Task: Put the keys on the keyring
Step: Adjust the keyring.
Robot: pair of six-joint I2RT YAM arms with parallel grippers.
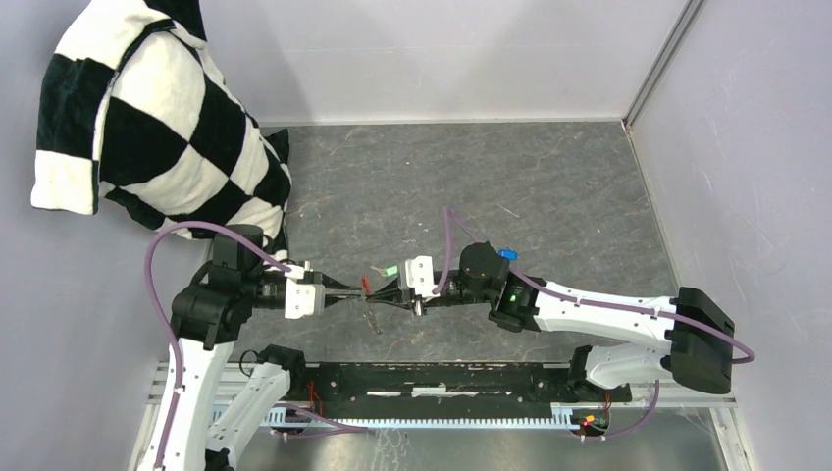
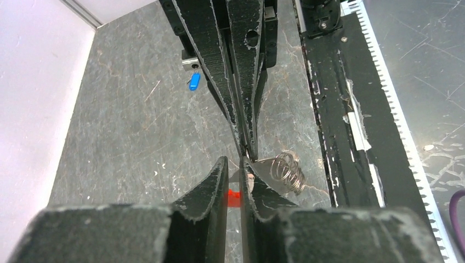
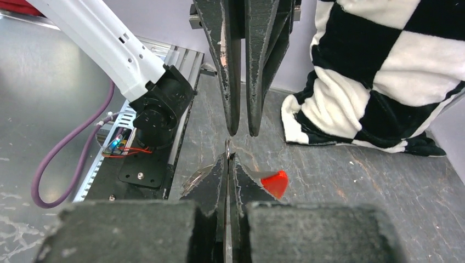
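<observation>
The keyring's thin metal ring (image 3: pixel 227 143) is pinched edge-on in my right gripper (image 3: pixel 228 156), which is shut on it well above the table. Its red tag (image 3: pixel 275 182) hangs to the right of the fingers and its grey coiled strap (image 2: pixel 288 171) hangs clear of the table. My left gripper (image 2: pixel 234 161) faces the right gripper (image 2: pixel 248 148) tip to tip, nearly shut with a narrow gap and nothing visibly held; the red tag (image 2: pixel 234 195) shows through the gap. The green key (image 1: pixel 390 270) lies beside the right fingers. The blue key (image 2: pixel 194 82) lies behind the right wrist.
A black-and-white checkered cloth (image 1: pixel 167 137) fills the back left corner. The black base rail (image 1: pixel 442 378) with its toothed strip runs along the near edge. Grey walls close in the left, back and right sides. Purple cables loop off both arms.
</observation>
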